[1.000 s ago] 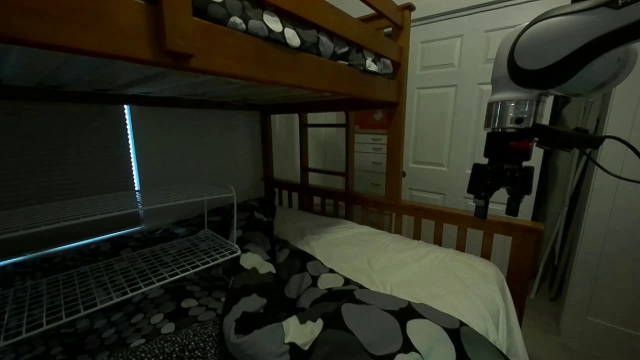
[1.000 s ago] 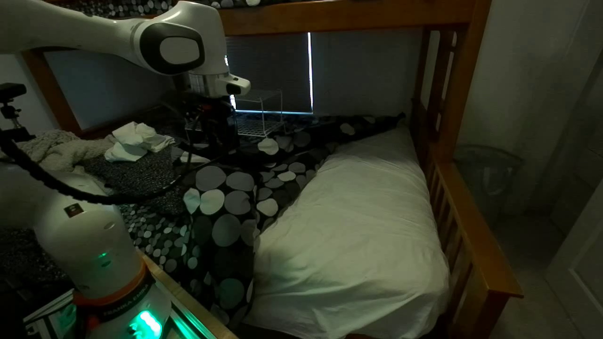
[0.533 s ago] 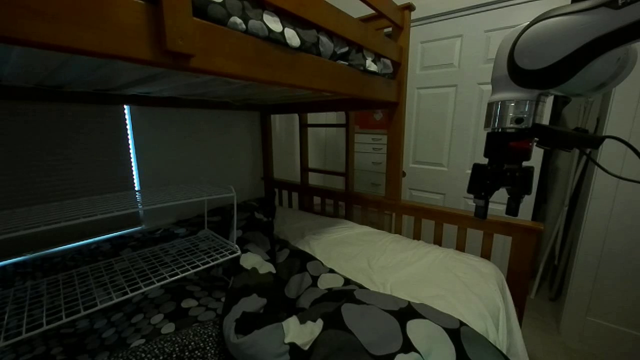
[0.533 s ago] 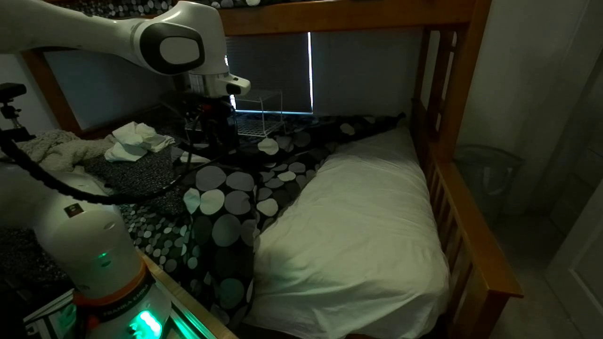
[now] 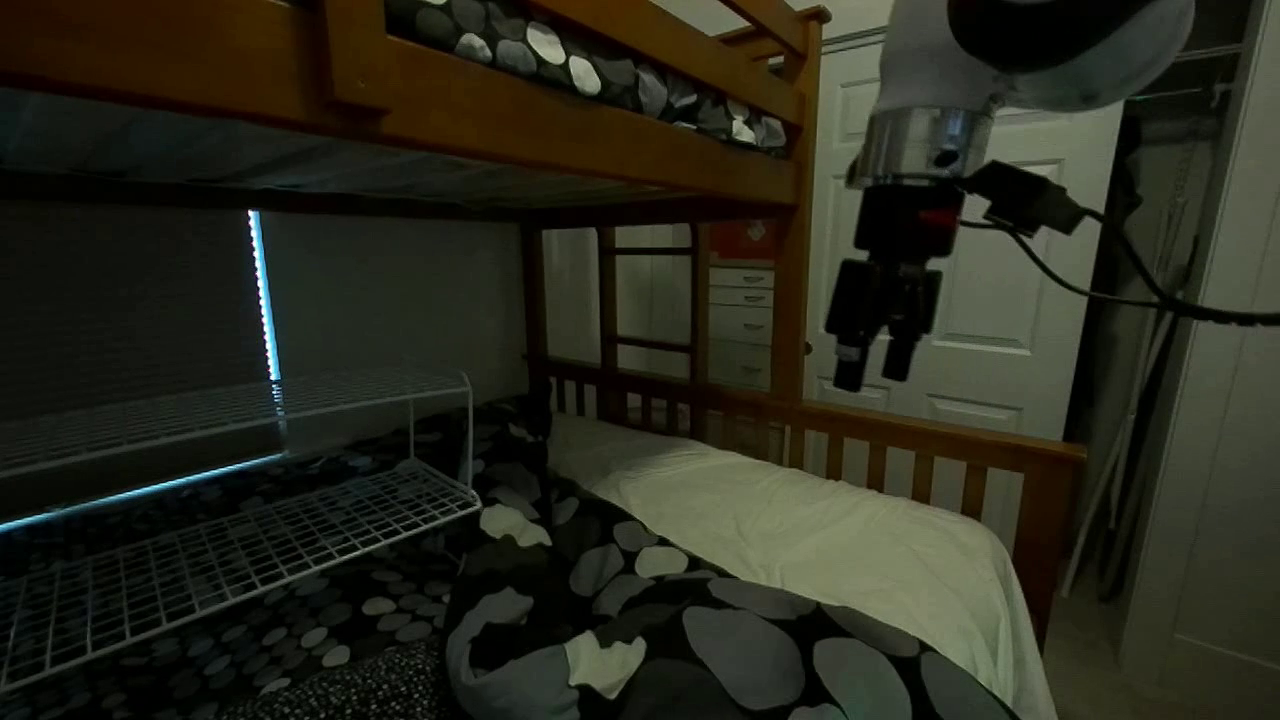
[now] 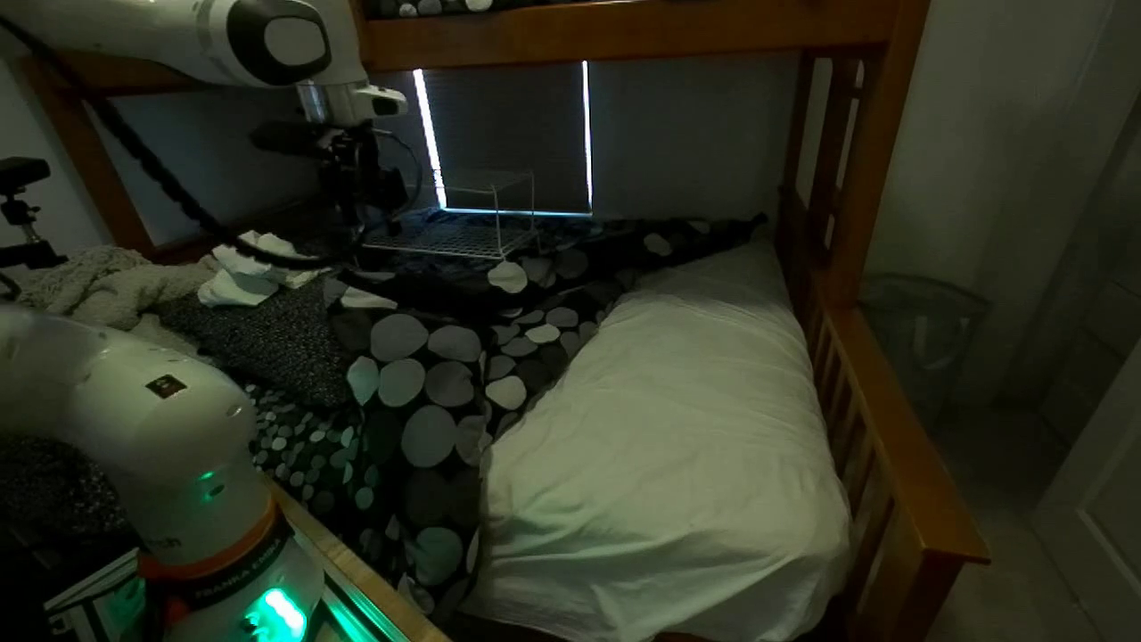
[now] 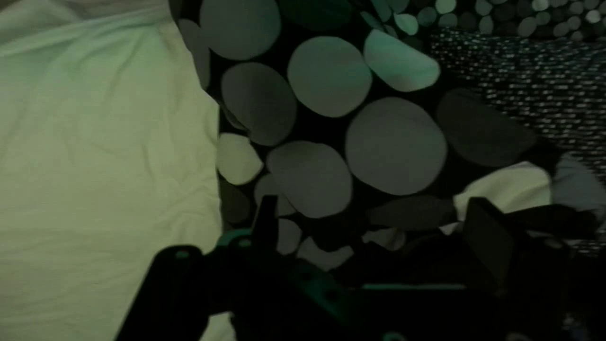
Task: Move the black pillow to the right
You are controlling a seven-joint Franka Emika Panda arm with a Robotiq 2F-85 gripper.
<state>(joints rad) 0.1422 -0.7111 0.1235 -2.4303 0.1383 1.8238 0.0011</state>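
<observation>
The black pillow with fine white speckles lies on the bed near the robot's base in an exterior view. Its edge also shows at the bottom of an exterior view and at the upper right of the wrist view. My gripper is open and empty, high above the bed. In the wrist view, the wide-apart fingers are over the black bedspread with large grey-white blotches, to one side of the pillow. The fingertips are dark and hard to make out in an exterior view.
The cream sheet covers the bed beside the bedspread. A white wire rack stands at the wall side. The wooden bunk rail runs overhead, and a footboard edges the bed. A white cloth lies beside the pillow.
The arm was still at first, then my gripper rose and shifted left in both exterior views, turning slightly. The pillow and bedding have not moved.
</observation>
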